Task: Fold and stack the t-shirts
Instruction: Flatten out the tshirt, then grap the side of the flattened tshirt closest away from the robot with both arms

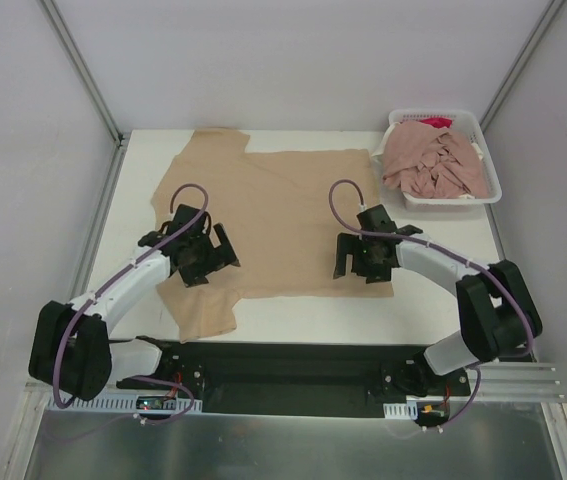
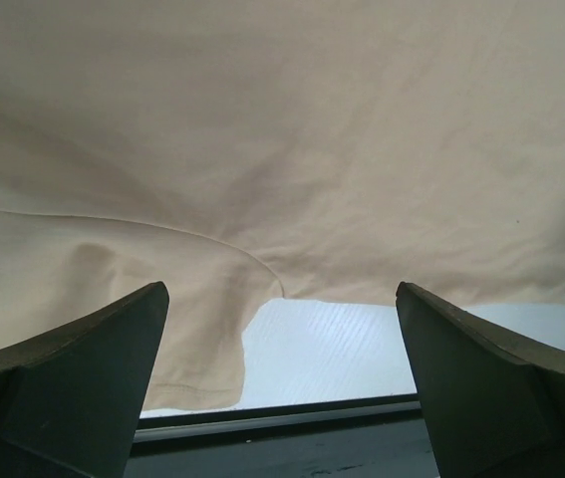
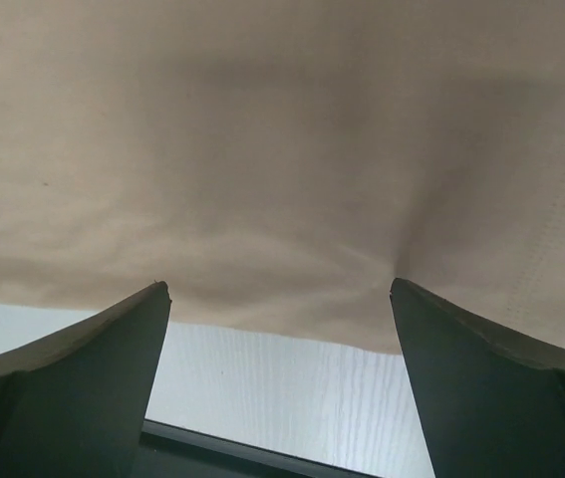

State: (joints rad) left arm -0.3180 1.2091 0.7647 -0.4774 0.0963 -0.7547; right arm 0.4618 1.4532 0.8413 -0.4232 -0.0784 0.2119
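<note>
A tan-beige t-shirt (image 1: 273, 210) lies spread flat on the white table. My left gripper (image 1: 206, 262) is open over its near left part, close to the sleeve (image 1: 198, 308). In the left wrist view (image 2: 282, 289) the shirt (image 2: 292, 149) fills the top, and its sleeve (image 2: 93, 299) hangs at lower left. My right gripper (image 1: 353, 262) is open over the shirt's near right hem. The right wrist view (image 3: 280, 289) shows that hem edge (image 3: 282, 329) between the fingers. Dusty pink shirts (image 1: 435, 165) lie heaped in the basket.
A white lattice basket (image 1: 490, 170) stands at the back right with something bright pink (image 1: 435, 122) at its far edge. The table's near edge and a black rail (image 1: 293, 355) run in front of the shirt. Grey walls close in on both sides.
</note>
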